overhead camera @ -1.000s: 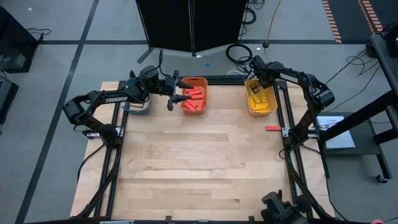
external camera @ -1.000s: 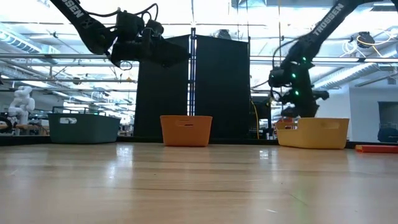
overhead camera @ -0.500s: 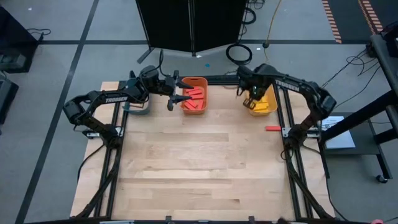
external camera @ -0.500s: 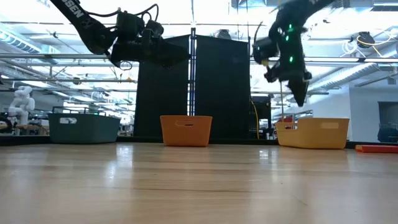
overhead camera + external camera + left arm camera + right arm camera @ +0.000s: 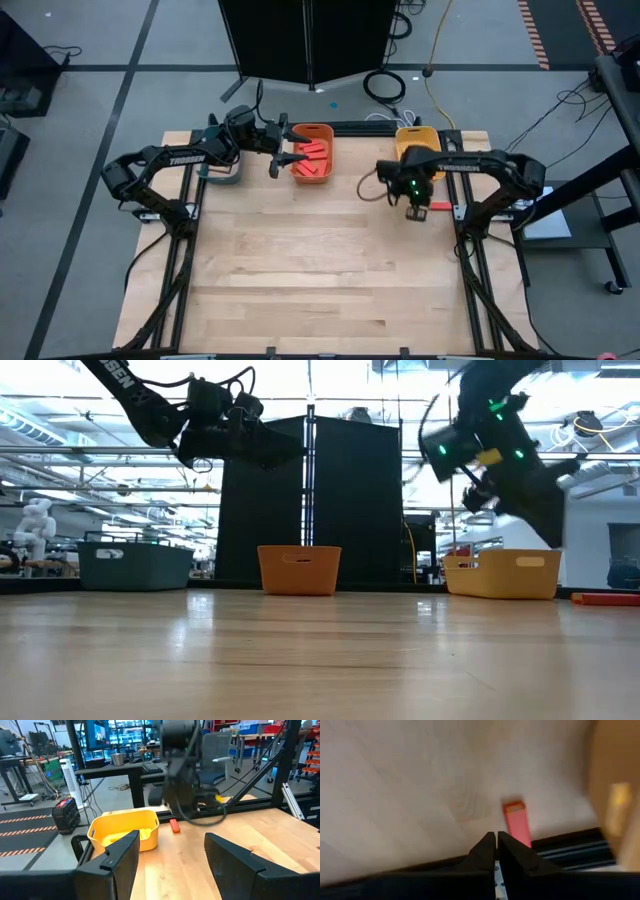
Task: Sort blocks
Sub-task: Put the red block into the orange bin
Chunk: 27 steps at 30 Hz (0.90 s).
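One red block (image 5: 438,207) lies flat on the table by the right rail; it also shows in the right wrist view (image 5: 517,822) and the low view (image 5: 605,598). My right gripper (image 5: 415,212) hangs above the table just left of the red block, pointing down, fingers shut (image 5: 496,845) and clear of it. Several red blocks (image 5: 312,158) lie in the orange bin (image 5: 313,131). My left gripper (image 5: 285,152) hovers level beside that bin's left wall, open (image 5: 172,840), with nothing between its fingers.
The yellow bin (image 5: 418,134) stands at the far right, partly under my right arm. The teal bin (image 5: 222,172) sits at the far left under my left arm. Black frame rails (image 5: 458,215) run along the table's sides. Bare wood (image 5: 320,270) fills the middle and near half.
My right gripper has swung away from above the yellow bin toward the table's near edge, rolling and tipping until it points down beside the lone red block. My left arm has kept still.
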Motion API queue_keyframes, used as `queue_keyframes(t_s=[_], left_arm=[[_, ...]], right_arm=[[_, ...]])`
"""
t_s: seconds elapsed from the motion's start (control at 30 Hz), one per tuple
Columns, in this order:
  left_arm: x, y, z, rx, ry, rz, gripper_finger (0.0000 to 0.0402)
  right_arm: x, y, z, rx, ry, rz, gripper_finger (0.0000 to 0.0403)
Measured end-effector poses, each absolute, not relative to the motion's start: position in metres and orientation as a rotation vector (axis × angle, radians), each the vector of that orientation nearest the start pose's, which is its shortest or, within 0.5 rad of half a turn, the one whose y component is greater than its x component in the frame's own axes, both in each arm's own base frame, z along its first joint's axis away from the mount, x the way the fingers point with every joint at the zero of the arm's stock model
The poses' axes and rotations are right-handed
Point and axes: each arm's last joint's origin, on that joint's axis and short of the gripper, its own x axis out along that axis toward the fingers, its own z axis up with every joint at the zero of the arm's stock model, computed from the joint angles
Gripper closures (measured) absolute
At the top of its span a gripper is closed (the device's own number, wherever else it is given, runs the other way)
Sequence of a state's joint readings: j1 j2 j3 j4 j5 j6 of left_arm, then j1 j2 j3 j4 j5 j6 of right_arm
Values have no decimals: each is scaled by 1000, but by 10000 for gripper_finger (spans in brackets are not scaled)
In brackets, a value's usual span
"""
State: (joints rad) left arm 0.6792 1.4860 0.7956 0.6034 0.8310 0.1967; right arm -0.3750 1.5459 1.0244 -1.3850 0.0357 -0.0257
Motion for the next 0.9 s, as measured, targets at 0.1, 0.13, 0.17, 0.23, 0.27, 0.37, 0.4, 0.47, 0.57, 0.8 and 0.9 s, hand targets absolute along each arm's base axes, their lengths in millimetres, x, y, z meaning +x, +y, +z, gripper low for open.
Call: queue_keyframes(t_s=[0.1,0.13,0.17,0.23,0.27,0.37,0.4,0.47,0.57,0.8,0.9], left_arm=[[256,179,249,136,49,-157,180],[256,179,249,136,49,-157,180],[256,179,249,135,49,-157,180],[256,179,249,135,49,-157,180],[256,179,249,136,49,-157,180],[256,179,249,136,50,-151,180],[256,179,249,136,50,-148,180],[256,179,249,137,50,-147,180],[256,179,249,136,50,-147,180],[256,179,249,136,50,-147,180],[256,179,249,137,49,-147,180]], right_arm=[[197,-76,186,278,1951,-208,380],[194,-74,180,281,1962,-222,377],[192,-73,176,284,1966,-236,373],[188,-72,169,276,1977,-247,364],[187,-72,167,267,1984,-259,358],[187,-73,166,246,1987,-284,329],[187,-73,166,245,1988,-286,318],[187,-73,166,241,1988,-280,291],[187,-73,165,235,1988,-271,251],[190,-74,146,246,2088,-237,205],[193,-76,135,213,2149,-232,204]])
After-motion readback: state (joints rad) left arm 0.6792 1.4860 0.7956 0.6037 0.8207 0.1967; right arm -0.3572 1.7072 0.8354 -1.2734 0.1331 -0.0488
